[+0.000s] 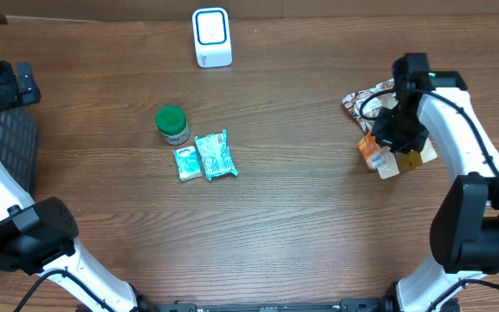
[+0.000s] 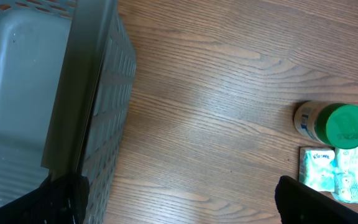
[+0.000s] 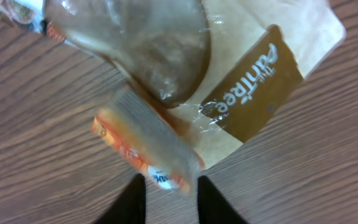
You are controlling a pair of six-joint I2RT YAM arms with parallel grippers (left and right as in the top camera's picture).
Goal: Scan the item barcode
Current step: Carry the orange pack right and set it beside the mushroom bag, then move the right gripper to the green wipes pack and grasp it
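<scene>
A small orange packet (image 3: 145,140) lies blurred across a cream and brown pouch (image 3: 253,93) at the table's right side. Its lower end sits between the tips of my right gripper (image 3: 169,182). The fingers stand slightly apart and a gap shows beside the packet, so the gripper is open. From overhead, the right gripper (image 1: 388,139) hovers over the orange packet (image 1: 371,156). The white barcode scanner (image 1: 211,36) stands at the back centre. My left gripper (image 2: 179,211) is wide open over bare wood with nothing between its fingers.
A green-lidded bottle (image 1: 172,124) and two teal packets (image 1: 216,155) lie left of centre. A grey basket (image 2: 17,99) sits at the far left edge. A patterned bag (image 1: 366,97) lies behind the pouch (image 1: 412,159).
</scene>
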